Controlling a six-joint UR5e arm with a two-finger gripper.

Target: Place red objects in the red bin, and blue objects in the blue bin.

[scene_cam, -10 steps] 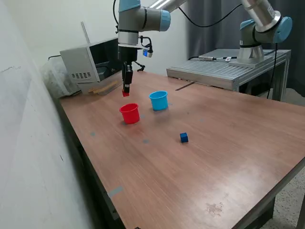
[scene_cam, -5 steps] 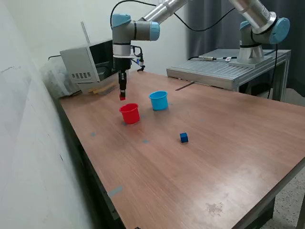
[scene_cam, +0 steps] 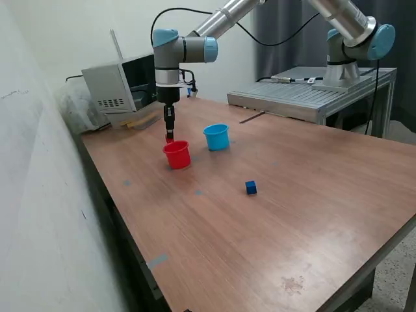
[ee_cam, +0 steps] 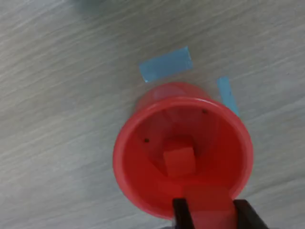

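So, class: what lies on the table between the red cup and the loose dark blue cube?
Only bare table between the red cup and the blue cube, seen in the exterior view; the blue cup stands off that line.

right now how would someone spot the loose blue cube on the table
Start at the wooden table and find the red cup and the light blue cup. The dark blue cube sits alone on bare wood nearer the camera, far smaller and darker than the blue cup.

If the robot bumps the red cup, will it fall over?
Maybe. The red cup looks like thin, light plastic and narrows toward its base, so a bump might slide or tip it. The red cube already inside adds only a little weight.
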